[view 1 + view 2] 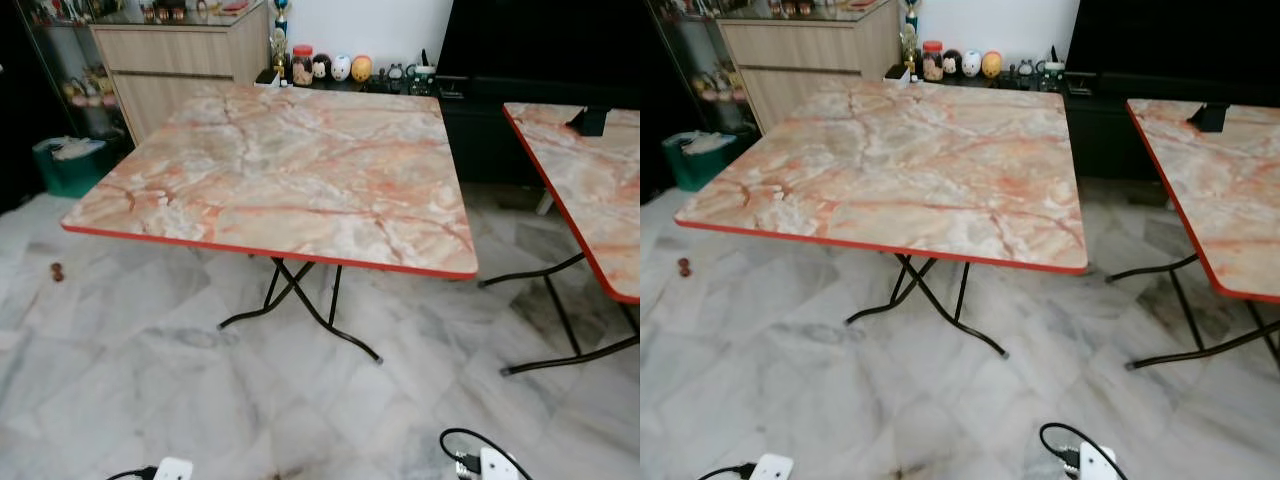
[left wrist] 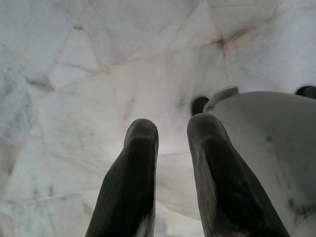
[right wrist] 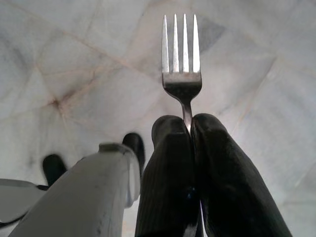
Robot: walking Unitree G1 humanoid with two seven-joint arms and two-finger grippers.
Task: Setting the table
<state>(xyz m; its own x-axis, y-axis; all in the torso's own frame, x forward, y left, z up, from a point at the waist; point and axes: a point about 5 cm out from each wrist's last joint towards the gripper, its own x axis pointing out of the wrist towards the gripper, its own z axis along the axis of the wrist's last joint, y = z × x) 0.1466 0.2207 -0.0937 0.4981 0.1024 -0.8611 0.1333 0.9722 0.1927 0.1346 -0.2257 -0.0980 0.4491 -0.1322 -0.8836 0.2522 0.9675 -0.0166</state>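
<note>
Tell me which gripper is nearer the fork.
Right. The right gripper is shut on the fork, pinching its neck with the tines sticking out past the fingertips. The left gripper hangs open over the marble floor, holding nothing.

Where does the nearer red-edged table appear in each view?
Left eye view: the nearer table fills the centre.
Right eye view: the same table, shifted slightly left.
Left wrist view: the left end effector, open, hangs over the floor.
Right wrist view: the right end effector grips a fork over the floor.
Shared landmark: the red-lidded jar behind the table's far edge.
</note>
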